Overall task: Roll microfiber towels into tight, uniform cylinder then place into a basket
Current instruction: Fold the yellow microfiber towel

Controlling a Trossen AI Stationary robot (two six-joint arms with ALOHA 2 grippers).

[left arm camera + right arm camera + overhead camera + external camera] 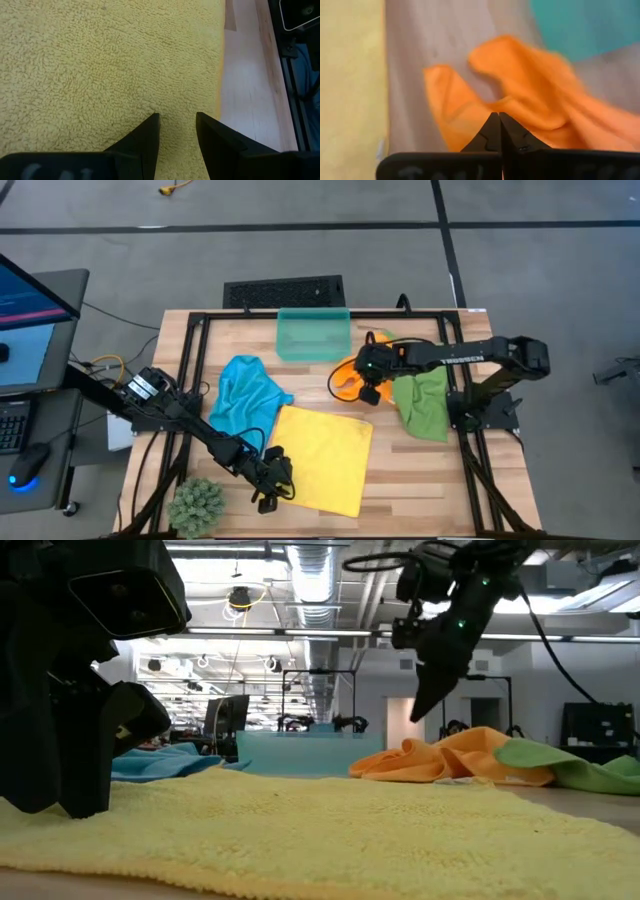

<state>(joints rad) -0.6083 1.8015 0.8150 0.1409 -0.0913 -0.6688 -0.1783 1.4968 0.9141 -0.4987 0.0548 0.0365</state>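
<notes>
Black grate [284, 291] behind table, green plant [196, 505] at corner

Left end effector [177, 122] low with fingers parted; right end effector [496, 120] raised, fingers closed.

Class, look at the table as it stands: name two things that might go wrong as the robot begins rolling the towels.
1. The left hand sits open at the edge of the flat yellow towel; pinching there may catch only fluff, giving a loose roll.
2. The right hand hangs shut above the crumpled orange towel, which touches the green towel; lifting one may drag the other.
</notes>
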